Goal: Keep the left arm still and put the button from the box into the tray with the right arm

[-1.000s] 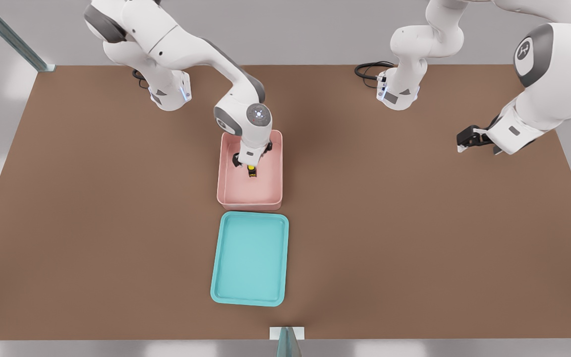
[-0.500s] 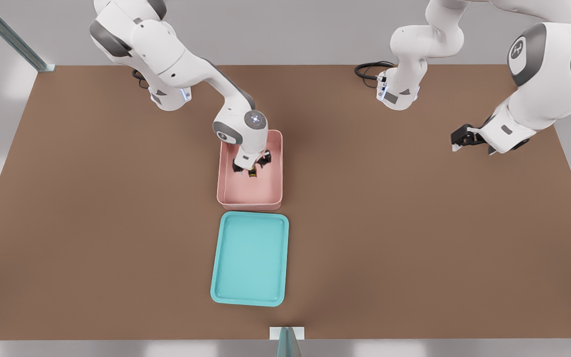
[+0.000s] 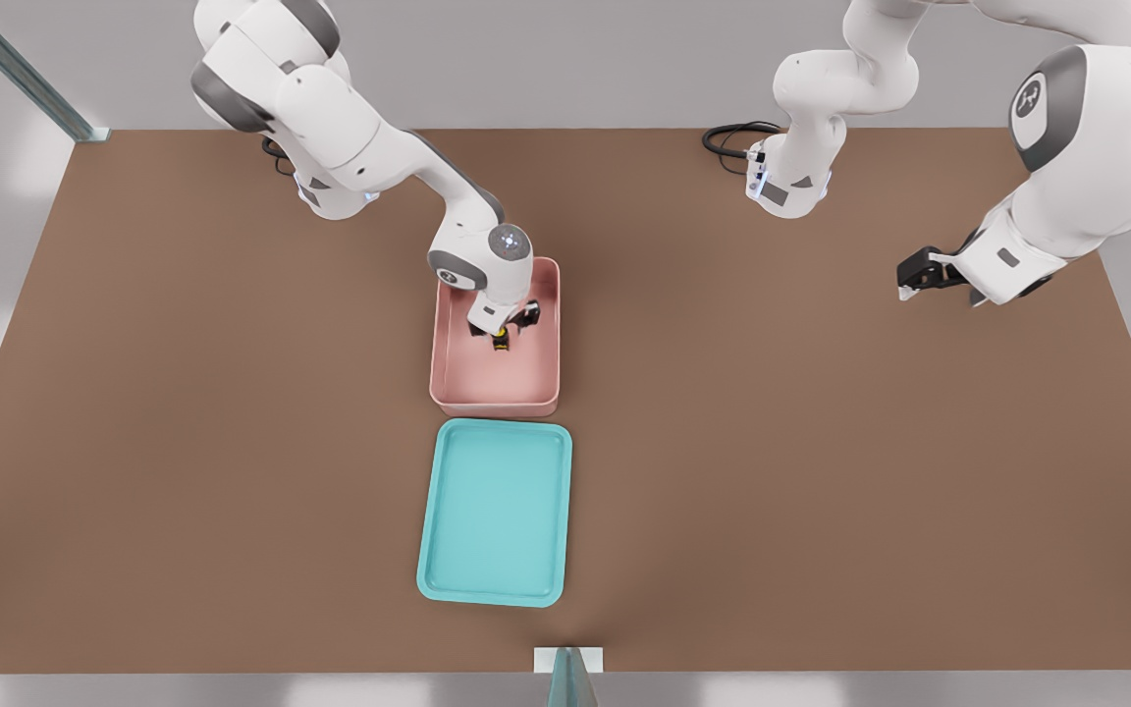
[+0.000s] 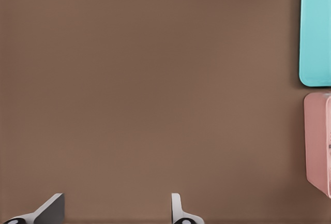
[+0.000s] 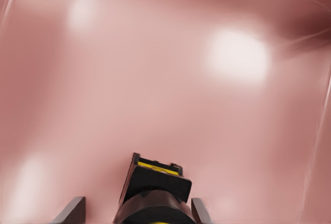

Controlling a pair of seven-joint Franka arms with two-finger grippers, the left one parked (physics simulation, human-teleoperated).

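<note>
Fingers (image 5: 138, 211) of black two-finger gripper (image 3: 502, 332) spread wide astride tiny yellow-capped black button (image 5: 155, 190), low inside pale pink plastic box (image 3: 448, 378), not clamped.

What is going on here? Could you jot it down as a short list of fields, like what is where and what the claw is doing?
setting: brown table, seen from above
box: pink box, just behind the tray in the front view
button: button, black with yellow cap, inside the box
gripper: gripper lowered into the box, one finger on each side of the button, not closed on it
tray: turquoise tray, nothing in it
progress: button not yet lifted out
</note>
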